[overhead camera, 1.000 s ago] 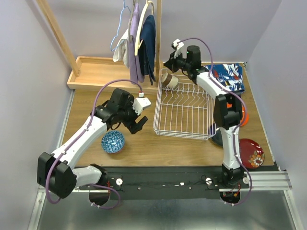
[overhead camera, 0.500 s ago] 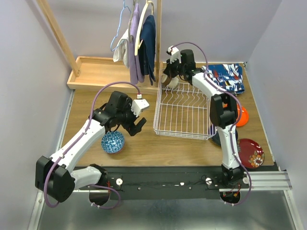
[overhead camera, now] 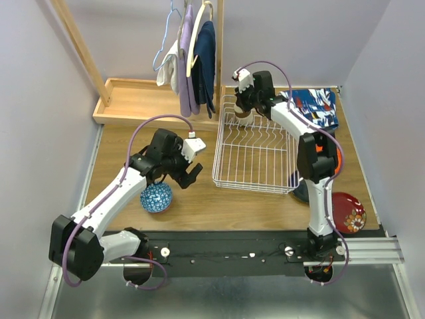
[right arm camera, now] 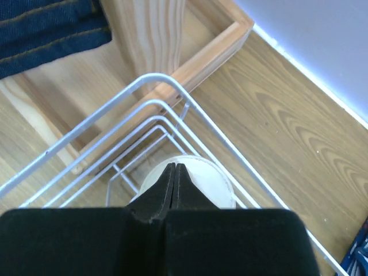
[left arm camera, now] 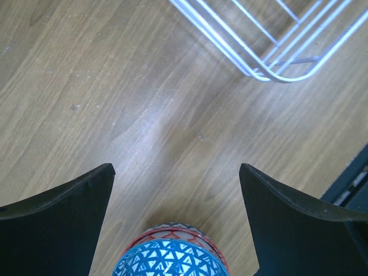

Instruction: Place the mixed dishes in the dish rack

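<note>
Already inside the dish rack, the tan-brown cup is down in its far-left corner, next to the wooden tray, with the right jaws pressed together on its pale rim. Nearer the arms, the small blue-patterned bowl rests on the desk left of the rack, the left jaws spread wide apart well above the desk, off to its right

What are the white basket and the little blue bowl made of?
The dish rack looks like metal wire with a white coating: it has thin, smooth rods bent round at the corners. The small blue-patterned bowl looks like glazed ceramic, since its painted triangle pattern shines a little, though it could be hard plastic.
</note>
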Robot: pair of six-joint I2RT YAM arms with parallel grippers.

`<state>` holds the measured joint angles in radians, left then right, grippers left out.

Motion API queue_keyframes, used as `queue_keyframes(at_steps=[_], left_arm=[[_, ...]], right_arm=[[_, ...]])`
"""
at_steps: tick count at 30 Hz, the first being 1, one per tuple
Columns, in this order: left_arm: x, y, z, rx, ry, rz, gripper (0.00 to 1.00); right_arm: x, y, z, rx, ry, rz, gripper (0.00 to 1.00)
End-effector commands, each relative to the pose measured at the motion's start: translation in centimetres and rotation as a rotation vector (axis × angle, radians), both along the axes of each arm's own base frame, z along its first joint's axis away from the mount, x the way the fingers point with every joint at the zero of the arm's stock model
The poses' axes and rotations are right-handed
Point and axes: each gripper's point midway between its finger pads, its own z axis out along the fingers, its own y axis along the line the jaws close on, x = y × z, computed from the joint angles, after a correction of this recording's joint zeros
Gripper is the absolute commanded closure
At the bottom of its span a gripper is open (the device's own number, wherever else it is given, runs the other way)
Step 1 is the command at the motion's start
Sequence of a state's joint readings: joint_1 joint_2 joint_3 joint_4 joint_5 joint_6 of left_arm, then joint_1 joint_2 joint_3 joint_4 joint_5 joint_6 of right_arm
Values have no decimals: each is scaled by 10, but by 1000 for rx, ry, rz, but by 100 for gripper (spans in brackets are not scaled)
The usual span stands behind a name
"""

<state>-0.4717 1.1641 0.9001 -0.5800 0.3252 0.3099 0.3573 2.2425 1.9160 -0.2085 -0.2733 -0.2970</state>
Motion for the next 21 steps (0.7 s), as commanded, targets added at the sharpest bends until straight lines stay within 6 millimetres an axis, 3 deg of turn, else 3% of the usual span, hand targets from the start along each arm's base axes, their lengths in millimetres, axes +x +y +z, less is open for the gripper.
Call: queue_keyframes(at_steps=[1, 5, 9, 14, 16, 17, 19, 20, 21], left_arm=[[21, 10, 10, -3, -84, 110, 1], [29, 13, 18, -2, -125, 132, 1], [42, 17, 32, -6, -183, 178, 1], [51, 30, 48, 15, -201, 254, 1], [44, 40, 47, 67, -170, 242, 1], [43, 48, 44, 97, -156, 251, 1], [27, 64, 33, 187, -95, 214, 2], [23, 74, 32, 209, -86, 219, 3], [15, 80, 27, 242, -72, 197, 5]], right_arm=[[-26, -37, -27, -155, 91, -43, 99], [-31, -39, -17, -152, 90, -43, 100], [-25, -32, 27, -60, 4, -72, 99], [-27, -40, 99, 8, -123, -136, 99], [-33, -44, 113, 14, -136, -145, 77], [-42, -48, 128, 20, -154, -146, 59], [-54, -52, 135, 10, -159, -139, 47], [-64, -56, 149, 11, -183, -137, 41], [-72, -60, 139, -11, -160, -136, 34]])
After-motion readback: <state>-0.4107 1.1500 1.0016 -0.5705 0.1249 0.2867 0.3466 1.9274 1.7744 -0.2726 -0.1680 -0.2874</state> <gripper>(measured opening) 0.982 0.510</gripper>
